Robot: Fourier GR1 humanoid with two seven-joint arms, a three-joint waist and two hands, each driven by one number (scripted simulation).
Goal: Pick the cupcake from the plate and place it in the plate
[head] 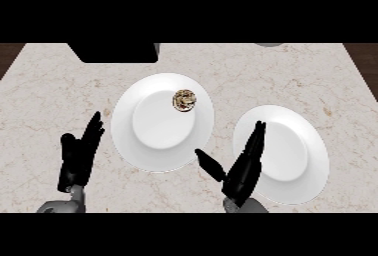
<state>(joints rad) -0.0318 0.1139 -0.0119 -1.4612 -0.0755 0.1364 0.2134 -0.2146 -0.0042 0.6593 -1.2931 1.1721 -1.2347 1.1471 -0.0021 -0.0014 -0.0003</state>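
Note:
A small brown cupcake [184, 100] sits on the far right part of the left white plate [159, 145]. A second white plate [295, 165] lies to the right, with nothing on it. My right hand [244, 172] stands between the two plates, fingers straight and pointing away from me, thumb spread toward the left plate; it overlaps the right plate's left rim. It is well short of the cupcake and holds nothing. My left hand [80, 155] rests open to the left of the left plate, fingers up.
A black block [118, 51] stands at the counter's far edge, left of centre. A grey object [270, 44] shows at the far edge to the right. Dark floor borders the marble counter [59, 90] at both far corners.

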